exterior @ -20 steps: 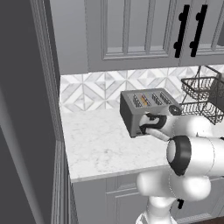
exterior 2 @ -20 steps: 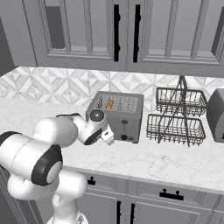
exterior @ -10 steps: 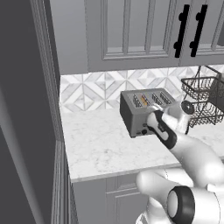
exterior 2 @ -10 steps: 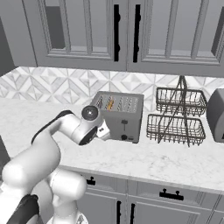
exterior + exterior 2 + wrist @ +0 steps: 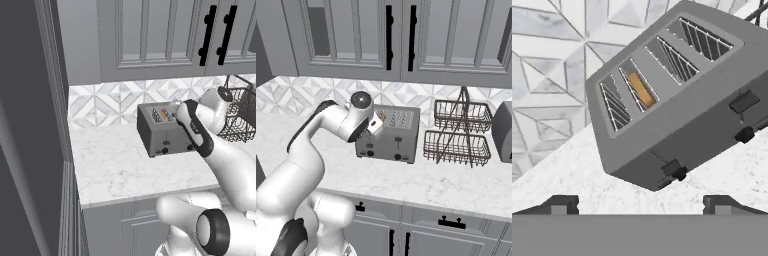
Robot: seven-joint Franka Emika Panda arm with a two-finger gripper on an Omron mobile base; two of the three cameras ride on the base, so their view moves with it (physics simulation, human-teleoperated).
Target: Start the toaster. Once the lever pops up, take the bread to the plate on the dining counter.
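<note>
On the worktop: your toaster [image 5: 165, 131] sits near the tiled back wall [image 5: 105, 102], knob face turned out toward the front edge, with bare marble-look top in front of it.
Toaster, right base view: you've got it [image 5: 390, 134] just left of the two-tier wire basket [image 5: 458, 132], close by but apart from it.
Bread: look down the hand view and there's an orange-brown slice [image 5: 641, 89] sunk low in one slot, toward the toaster's near-left end; the other slots show bare wire guides.
Lever: the hand view gives you one black tab [image 5: 670, 167] low on the knob face at the near end, right by a round knob [image 5: 680, 174], and a second tab [image 5: 744, 102] sitting higher at the far end above another knob [image 5: 744, 134]. The low one is at the bread's end.
Gripper: it [image 5: 640, 204] hangs in the air above and in front of the toaster, touching nothing; fingertips [image 5: 560, 204] spread wide apart at the two sides of the hand view, nothing between them.
Arm: in the left base view your forearm [image 5: 200, 125] crosses in front of the toaster's right end; in the right base view the wrist [image 5: 362, 115] covers its upper-left corner, so the hand itself is hard to make out from the base cameras.
Cabinets: grey doors with black handles [image 5: 401, 37] hang above the toaster.
</note>
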